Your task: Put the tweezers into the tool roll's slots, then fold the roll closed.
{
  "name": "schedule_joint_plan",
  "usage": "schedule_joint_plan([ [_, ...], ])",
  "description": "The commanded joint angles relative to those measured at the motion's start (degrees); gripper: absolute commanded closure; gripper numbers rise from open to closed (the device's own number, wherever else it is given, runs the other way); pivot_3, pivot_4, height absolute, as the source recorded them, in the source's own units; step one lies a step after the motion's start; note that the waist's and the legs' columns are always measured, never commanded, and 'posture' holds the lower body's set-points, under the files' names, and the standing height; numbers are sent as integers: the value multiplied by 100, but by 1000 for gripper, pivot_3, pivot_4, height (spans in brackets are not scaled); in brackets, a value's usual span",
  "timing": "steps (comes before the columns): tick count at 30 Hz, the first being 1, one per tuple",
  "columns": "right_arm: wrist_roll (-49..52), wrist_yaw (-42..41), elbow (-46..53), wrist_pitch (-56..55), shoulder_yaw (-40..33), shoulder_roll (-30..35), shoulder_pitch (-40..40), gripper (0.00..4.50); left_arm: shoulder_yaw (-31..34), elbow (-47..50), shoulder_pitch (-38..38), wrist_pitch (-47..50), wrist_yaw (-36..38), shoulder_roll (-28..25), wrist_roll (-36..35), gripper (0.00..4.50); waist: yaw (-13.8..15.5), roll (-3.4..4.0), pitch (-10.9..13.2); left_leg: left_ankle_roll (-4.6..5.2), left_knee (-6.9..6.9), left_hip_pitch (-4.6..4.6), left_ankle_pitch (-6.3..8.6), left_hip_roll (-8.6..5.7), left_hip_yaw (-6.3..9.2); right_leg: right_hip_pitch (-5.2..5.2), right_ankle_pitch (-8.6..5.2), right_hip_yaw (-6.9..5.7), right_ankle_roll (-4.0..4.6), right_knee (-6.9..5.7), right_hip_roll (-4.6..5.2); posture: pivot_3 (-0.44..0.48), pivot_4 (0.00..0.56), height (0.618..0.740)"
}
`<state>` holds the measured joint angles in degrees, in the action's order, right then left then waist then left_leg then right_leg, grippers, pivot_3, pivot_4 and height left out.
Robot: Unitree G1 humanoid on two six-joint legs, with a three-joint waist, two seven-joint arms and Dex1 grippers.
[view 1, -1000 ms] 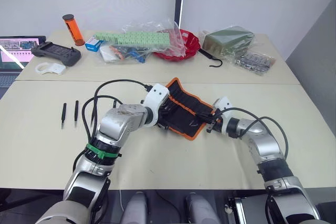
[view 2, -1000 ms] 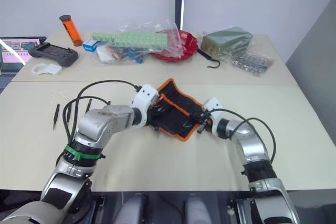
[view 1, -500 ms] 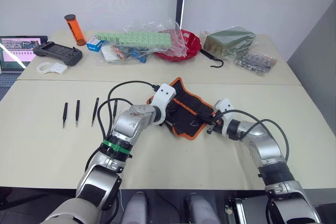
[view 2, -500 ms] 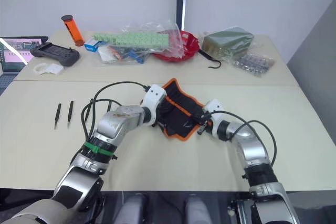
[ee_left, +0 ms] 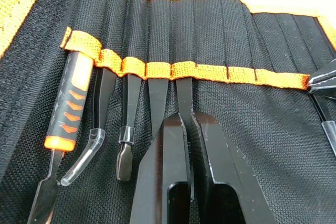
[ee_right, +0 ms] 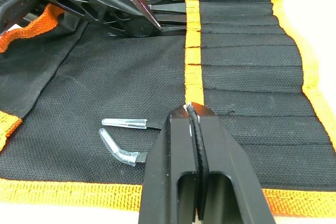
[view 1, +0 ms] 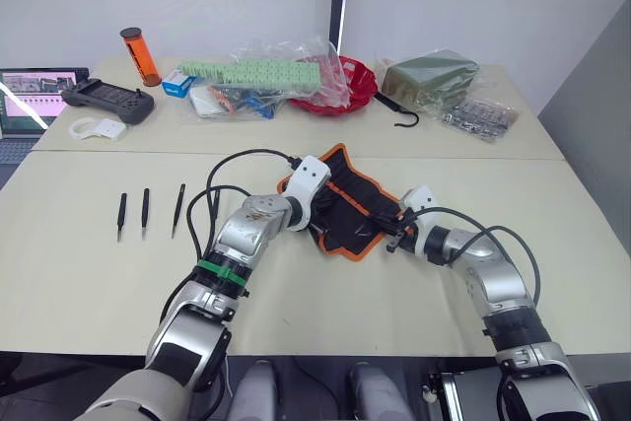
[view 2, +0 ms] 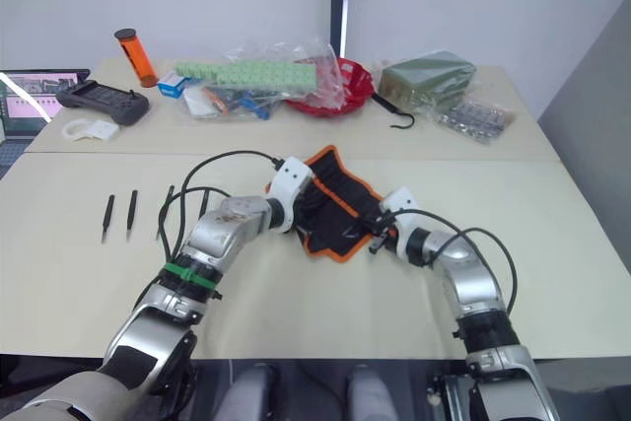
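Two grippers meet over the tool roll (view 1: pixel 347 206), which lies spread open near the middle of the counter (view 1: pixel 414 293). Our left gripper (ee_left: pixel 188 124) is clamped on a tweezer (ee_left: pixel 184 95) whose end sits under the orange band of the slots (ee_left: pixel 210 72), beside three other tools and an orange-handled one (ee_left: pixel 71 103). Our right gripper (ee_right: pixel 193 113) has its fingers pressed together right at the orange band on the roll's other end; we cannot tell whether they pinch the fabric. Two clear-capped tools (ee_right: pixel 123 140) stick out from under the band beside it. Four more tweezers (view 1: pixel 146 210) lie in a row on the counter, well apart from the roll, on our left.
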<state>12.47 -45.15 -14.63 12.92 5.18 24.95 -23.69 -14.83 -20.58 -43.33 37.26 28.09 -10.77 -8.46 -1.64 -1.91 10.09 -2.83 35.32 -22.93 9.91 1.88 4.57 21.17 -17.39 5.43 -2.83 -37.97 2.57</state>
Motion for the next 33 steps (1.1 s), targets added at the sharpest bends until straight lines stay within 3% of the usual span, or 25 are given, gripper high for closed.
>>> schedule_joint_plan([
  [1, -137, 1, -167, 200, 113, -34, 141, 4485, 47, -352, -213, -183, -30, 21, 215, 4500, 5, 0, 0, 0, 0, 1, 0, 0, 0, -1, -5, 0, -8, 0, 0, 0, 150, 740],
  [3, -140, 2, -162, 205, 120, -36, 142, 4485, 100, -404, -274, -177, 14, 3, 202, 4500, -1, 0, 0, 0, 0, 2, 0, 0, 0, -1, -14, 0, -25, 0, 0, 0, 150, 740],
  [7, -149, -8, -184, 198, 119, -21, 155, 4500, 136, 182, -157, 236, 262, -278, 120, 3161, -53, 0, 0, 0, -1, 0, 0, 1, 0, 0, -16, 0, -28, -1, -1, 0, 150, 740],
  [13, -151, -29, -312, 200, 100, 6, 92, 4500, 406, 2003, 366, 1338, 629, -1022, -277, 1222, -131, 2, 0, 0, -28, 4, 0, 6, 1, 10, -4, 3, -6, -3, -4, 0, 150, 740],
  [18, -189, -120, -418, 161, 150, -10, 32, 4500, 924, 2709, 671, 1759, 668, -1596, -505, 1222, -86, 1, 0, 0, -26, 2, 0, 5, 0, 8, -4, 4, -6, 5, -2, 0, 150, 740],
  [22, -172, -172, -581, 103, 142, -42, -112, 4500, 2029, 3247, 1204, 1572, 396, -1911, -672, 1222, -116, 1, 0, 0, -23, 4, 0, 6, 0, 7, -5, 5, -8, 6, -2, 0, 150, 740],
  [28, -148, -250, -763, 31, 82, -84, -251, 4500, 3656, 4395, 2811, 1292, 412, -2046, -1202, 1222, -152, 1, 0, -1, -39, 8, 1, 12, -2, 10, 0, 6, 2, 14, -1, 0, 150, 740],
  [31, -164, -263, -885, -37, 86, -136, -306, 4500, 4742, 4630, 3545, 1601, 530, -1810, -2025, 1222, -148, -8, -1, -1, -37, 9, 1, 13, -4, 8, 2, 6, 5, 16, -1, 0, 150, 740],
  [33, -127, -254, -953, -53, 50, -185, -345, 4500, 5036, 4650, 4171, 1262, 633, -1775, -2051, 1222, -140, -18, -7, -1, -35, 12, 1, 13, -4, 2, 2, 5, 7, 15, 0, 0, 150, 740],
])
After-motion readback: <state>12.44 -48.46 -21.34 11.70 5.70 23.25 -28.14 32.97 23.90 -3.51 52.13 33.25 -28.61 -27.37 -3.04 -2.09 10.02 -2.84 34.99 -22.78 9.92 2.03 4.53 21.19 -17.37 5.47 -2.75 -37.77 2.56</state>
